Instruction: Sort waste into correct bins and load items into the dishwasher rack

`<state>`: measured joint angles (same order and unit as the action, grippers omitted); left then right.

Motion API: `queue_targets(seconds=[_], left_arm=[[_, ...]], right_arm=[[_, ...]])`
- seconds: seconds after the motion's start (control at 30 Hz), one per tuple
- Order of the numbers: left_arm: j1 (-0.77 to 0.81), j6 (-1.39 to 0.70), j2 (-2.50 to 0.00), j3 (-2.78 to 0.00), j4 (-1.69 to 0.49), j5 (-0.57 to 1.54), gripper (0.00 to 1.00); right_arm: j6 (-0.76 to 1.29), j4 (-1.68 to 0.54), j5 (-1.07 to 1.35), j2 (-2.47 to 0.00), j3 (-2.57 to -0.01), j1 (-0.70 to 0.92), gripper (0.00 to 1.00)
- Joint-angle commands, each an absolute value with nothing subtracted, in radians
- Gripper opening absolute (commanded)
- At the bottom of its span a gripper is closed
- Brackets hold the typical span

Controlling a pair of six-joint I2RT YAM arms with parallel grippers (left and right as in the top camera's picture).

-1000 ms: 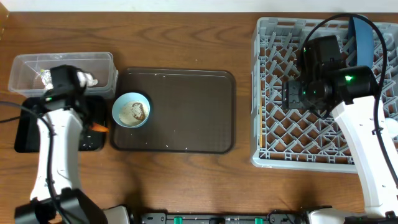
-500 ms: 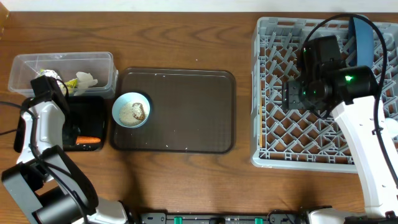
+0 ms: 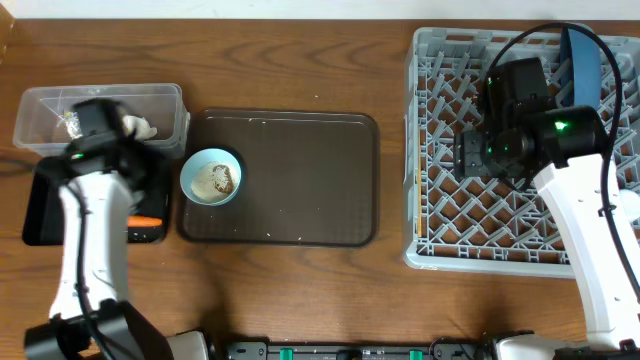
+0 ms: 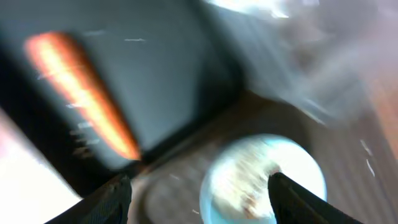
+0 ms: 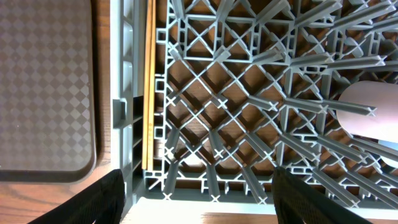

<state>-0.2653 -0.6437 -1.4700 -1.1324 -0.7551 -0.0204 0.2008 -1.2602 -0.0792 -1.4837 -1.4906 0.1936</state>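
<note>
Two grippers, both spread wide and holding nothing. Far left: tissue (image 3: 142,127) in the clear tub (image 3: 100,98), orange carrot (image 3: 147,221) lying in the black tray (image 3: 40,215), left gripper (image 4: 199,186) blurred over the tray's edge beside the light-blue bowl (image 3: 211,177). Bowl on the brown serving tray (image 3: 300,180), rice (image 3: 206,180) inside; likely to spill if pinched by one rim and tipped. Right: chopsticks (image 5: 149,81) along the rack (image 3: 440,200) edge, right gripper (image 5: 196,186) above the lattice; could snag a peg descending.
</note>
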Motion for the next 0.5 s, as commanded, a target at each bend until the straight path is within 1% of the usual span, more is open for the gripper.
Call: queue_targets(seconds=[0.0, 0.13, 0.2, 0.3, 0.47], left_arm=[[-0.133, -0.461, -1.476, -1.155, -0.741, 0.000, 0.74], [0.012, -0.329, -1.512, -1.155, -0.715, -0.004, 0.74], [0.061, -0.299, -1.535, -1.155, -0.709, -0.028, 0.74], [0.105, -0.288, -1.570, -1.155, -0.709, -0.065, 0.74], [0.126, -0.288, -1.637, -1.155, -0.691, -0.062, 0.73]], right_arm=[[0.193, -1.262, -0.086, -1.480, -1.489, 0.189, 0.72], [0.194, -1.266, -0.086, -1.480, -1.489, 0.189, 0.72], [0.193, -1.268, -0.086, -1.480, -1.489, 0.189, 0.72], [0.193, -1.269, -0.086, -1.480, -1.489, 0.189, 0.71], [0.193, -1.269, -0.086, -1.480, -1.489, 0.189, 0.71]])
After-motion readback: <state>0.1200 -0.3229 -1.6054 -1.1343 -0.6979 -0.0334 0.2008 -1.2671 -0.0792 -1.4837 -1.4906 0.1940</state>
